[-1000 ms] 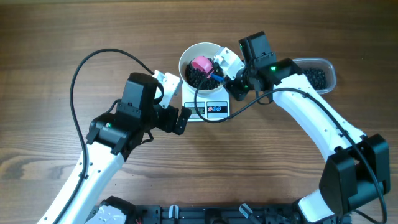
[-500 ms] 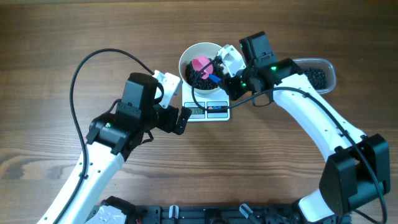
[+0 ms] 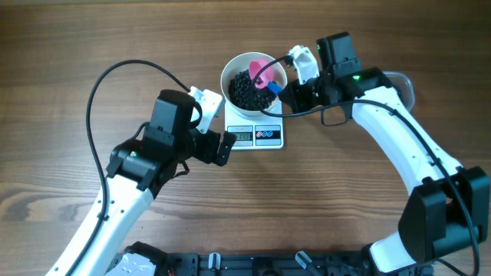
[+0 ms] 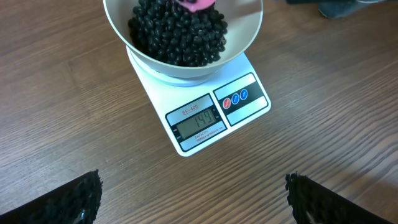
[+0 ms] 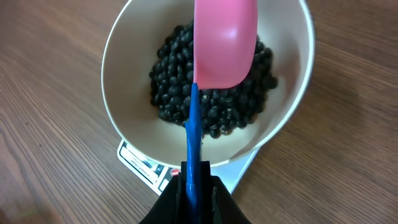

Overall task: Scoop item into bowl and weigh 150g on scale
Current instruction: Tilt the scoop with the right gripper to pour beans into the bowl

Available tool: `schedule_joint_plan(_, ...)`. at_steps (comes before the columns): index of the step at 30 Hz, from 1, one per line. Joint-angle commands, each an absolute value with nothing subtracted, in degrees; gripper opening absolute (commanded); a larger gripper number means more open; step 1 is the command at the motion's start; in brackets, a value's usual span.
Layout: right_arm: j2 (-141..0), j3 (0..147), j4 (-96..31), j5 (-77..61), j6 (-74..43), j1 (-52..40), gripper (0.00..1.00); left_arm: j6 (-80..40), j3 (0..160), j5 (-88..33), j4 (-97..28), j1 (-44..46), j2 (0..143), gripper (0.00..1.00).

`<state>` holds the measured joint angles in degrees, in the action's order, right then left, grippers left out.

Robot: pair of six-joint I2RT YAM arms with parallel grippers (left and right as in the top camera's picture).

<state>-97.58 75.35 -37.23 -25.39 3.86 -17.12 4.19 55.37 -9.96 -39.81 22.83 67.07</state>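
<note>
Item (image 4: pixel 180 31) in bowl (image 4: pixel 245 28) on scale (image 4: pixel 205 115); scoop (image 5: pixel 225 43) above bowl; tub (image 3: pixel 406 80) likely right.

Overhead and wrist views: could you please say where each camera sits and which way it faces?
Overhead: above the table, looking straight down on the bowl, scale, left arm and right arm.
Left wrist: high above the table in front of the scale, facing its display and the bowl; the open left gripper shows only at the bottom corners.
Right wrist: above the bowl, looking down along the scoop; right gripper shut on its blue handle.
Shared: all show the beans in the bowl on the scale.
</note>
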Motion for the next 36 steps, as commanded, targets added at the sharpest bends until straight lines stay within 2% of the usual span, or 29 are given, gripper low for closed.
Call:
schedule_joint_plan(1, -94.1, 75.7, -36.8, -29.4, 3.0, -17.1, 0.04, 4.3, 55.1, -10.9, -39.7, 23.1, 67.2, 1.0)
schedule_joint_plan(36, -93.5, 75.7, -36.4, -30.1, 4.6, -17.1, 0.04, 4.3, 55.1, -10.8, -39.7, 23.1, 67.2, 1.0)
